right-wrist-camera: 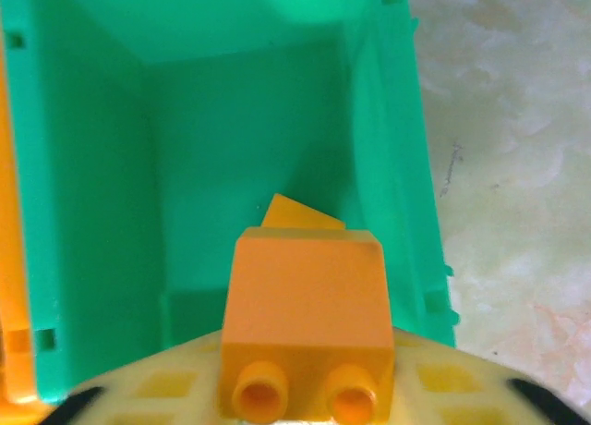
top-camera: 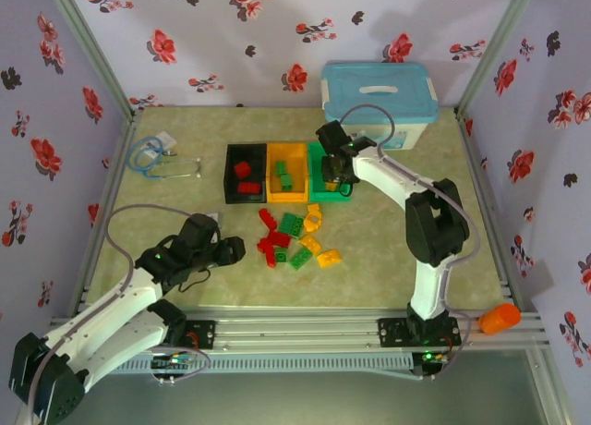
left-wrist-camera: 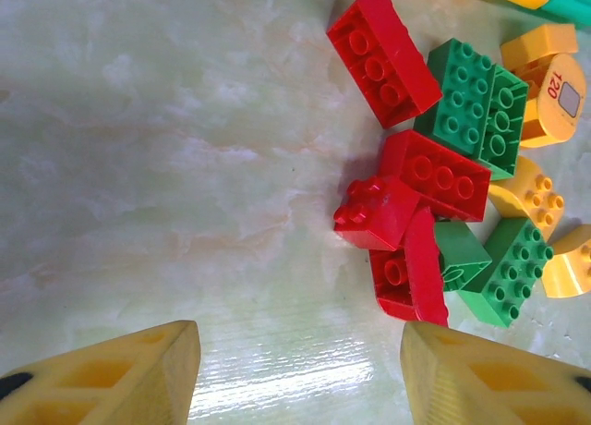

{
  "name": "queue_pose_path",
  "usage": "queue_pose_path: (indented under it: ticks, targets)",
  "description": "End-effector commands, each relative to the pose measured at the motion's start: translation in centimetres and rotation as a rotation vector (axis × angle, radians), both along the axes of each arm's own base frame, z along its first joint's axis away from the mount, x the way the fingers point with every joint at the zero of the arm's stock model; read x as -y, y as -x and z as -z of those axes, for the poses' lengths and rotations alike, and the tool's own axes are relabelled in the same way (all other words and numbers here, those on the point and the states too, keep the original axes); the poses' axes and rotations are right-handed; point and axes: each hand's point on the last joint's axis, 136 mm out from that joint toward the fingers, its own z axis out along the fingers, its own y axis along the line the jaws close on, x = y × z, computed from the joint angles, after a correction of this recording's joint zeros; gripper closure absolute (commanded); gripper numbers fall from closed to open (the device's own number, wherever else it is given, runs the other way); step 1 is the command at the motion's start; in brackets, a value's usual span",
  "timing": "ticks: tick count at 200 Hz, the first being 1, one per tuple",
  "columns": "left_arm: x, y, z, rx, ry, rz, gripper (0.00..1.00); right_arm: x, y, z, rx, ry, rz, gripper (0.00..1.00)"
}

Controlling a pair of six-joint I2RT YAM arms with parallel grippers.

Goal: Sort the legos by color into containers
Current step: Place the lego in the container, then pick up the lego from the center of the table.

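A pile of red, green and yellow legos (top-camera: 295,238) lies mid-table. Behind it stand the black bin (top-camera: 230,174) with red bricks, the orange-yellow bin (top-camera: 271,173) with green bricks, and the green bin (top-camera: 318,171). My left gripper (top-camera: 232,250) is open just left of the pile, low over the table. In the left wrist view its fingers (left-wrist-camera: 120,379) frame bare table, with red bricks (left-wrist-camera: 411,189) and green bricks (left-wrist-camera: 471,106) ahead. My right gripper (top-camera: 338,170) hangs over the green bin (right-wrist-camera: 231,139), letting go of a yellow brick (right-wrist-camera: 305,305). Another yellow piece (right-wrist-camera: 300,214) shows behind it in the bin.
A large white box with a light-blue lid (top-camera: 379,97) stands at the back right, close behind the right arm. A coiled blue cable (top-camera: 148,155) lies back left. An orange object (top-camera: 503,319) sits on the frame at the front right.
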Motion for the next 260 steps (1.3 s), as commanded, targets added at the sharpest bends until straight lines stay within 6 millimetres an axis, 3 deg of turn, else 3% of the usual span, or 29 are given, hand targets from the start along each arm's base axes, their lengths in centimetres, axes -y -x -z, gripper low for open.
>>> queue_pose_path:
  ticks: [1, 12, 42, 70, 100, 135, 177, 227, 260]
  targets:
    - [-0.1, 0.4, 0.1, -0.015, 0.001, -0.008, 0.41, -0.8, -0.1, -1.4, -0.006, -0.018, -0.050, 0.34]
    - [0.0, 0.3, -0.1, -0.013, 0.003, -0.005, 0.41, -1.2, 0.0, -2.2, 0.010, -0.040, -0.059, 0.29]
    - [0.2, 0.1, -0.1, -0.012, -0.002, 0.001, 0.41, -0.9, 0.9, -4.9, 0.078, -0.074, -0.055, 0.29]
    - [0.6, -0.1, 0.1, -0.016, -0.005, 0.009, 0.41, -0.7, 2.8, -6.8, 0.128, -0.111, -0.062, 0.30]
    - [1.3, -0.1, 0.5, -0.028, -0.008, 0.031, 0.38, -0.5, 5.4, -7.5, 0.156, -0.149, -0.079, 0.30]
    - [2.6, -0.5, 1.2, -0.041, -0.020, 0.066, 0.34, -0.1, 8.5, -6.5, 0.160, -0.185, -0.078, 0.31]
    - [4.7, -1.5, 2.3, -0.072, -0.031, 0.114, 0.33, 0.6, 11.6, -3.9, 0.139, -0.222, -0.055, 0.33]
    - [6.8, -2.8, 3.5, -0.108, -0.053, 0.155, 0.34, 1.9, 13.6, -1.8, 0.120, -0.229, -0.024, 0.35]
    - [6.9, -3.3, 4.7, -0.126, -0.076, 0.139, 0.43, 2.7, 14.4, -1.5, 0.124, -0.233, -0.009, 0.35]
